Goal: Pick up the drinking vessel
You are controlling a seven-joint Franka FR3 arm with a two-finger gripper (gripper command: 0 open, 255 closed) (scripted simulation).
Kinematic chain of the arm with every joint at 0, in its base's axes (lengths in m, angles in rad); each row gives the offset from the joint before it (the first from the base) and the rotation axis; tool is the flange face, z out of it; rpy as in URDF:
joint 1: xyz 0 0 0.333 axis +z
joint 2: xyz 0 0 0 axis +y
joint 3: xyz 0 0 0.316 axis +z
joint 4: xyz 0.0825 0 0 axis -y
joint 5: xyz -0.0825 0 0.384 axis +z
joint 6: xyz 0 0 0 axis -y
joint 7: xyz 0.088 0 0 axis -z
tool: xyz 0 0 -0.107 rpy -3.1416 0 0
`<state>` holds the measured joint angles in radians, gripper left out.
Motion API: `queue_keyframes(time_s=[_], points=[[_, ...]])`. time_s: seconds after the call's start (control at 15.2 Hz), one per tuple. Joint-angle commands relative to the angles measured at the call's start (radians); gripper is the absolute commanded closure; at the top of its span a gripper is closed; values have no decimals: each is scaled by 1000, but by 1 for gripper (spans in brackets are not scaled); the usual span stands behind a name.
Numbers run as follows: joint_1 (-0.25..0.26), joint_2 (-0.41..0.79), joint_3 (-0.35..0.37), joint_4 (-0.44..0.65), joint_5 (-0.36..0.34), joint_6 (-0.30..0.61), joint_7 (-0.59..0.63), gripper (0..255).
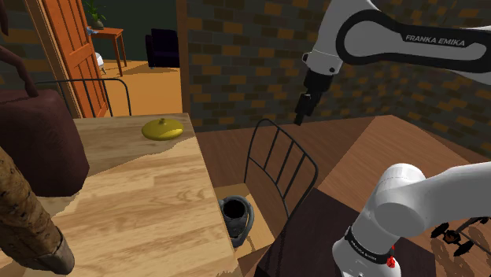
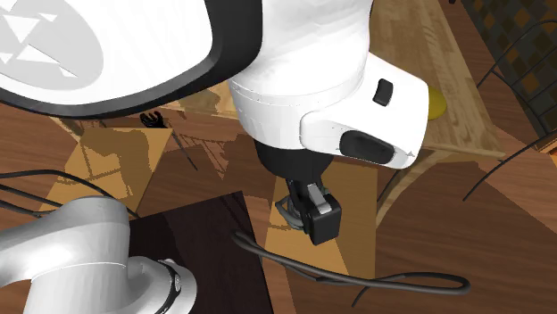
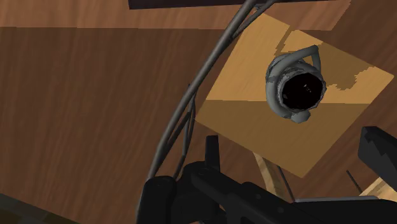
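1. The mug (image 1: 236, 214) stands upright on the chair seat (image 1: 263, 226), low in the middle of the shoulder view, just beside the table (image 1: 149, 197).
2. It is grey with a dark inside. The wrist view looks down into its mouth, and its handle shows at the rim.
3. The gripper (image 1: 300, 116) hangs at the upper right of middle in the shoulder view, above the chair's wire back (image 3: 218, 52) and well apart from the mug.
4. The jaws are open: in the wrist view the two black fingers (image 3: 210, 149) stand apart, with nothing clasped between them.
5. In the second exterior view the gripper sits at mid-frame under the white arm (image 2: 295, 71), over the seat's light wood.
6. A yellow lid (image 1: 161, 128) lies on the table, up and left of the chair.
7. A brick wall (image 1: 252, 55) runs across the top of the shoulder view.
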<state>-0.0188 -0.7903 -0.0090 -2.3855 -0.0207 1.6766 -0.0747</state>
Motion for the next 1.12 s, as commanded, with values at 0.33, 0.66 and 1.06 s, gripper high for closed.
queue_keyframes(time_s=[0.33, 0.66, 1.06], points=[[18, 62, 40, -104, 35, 152, 52, 0], [39, 163, 82, -178, 70, 314, 101, 0], [64, 335, 133, -222, 107, 516, 158, 0]])
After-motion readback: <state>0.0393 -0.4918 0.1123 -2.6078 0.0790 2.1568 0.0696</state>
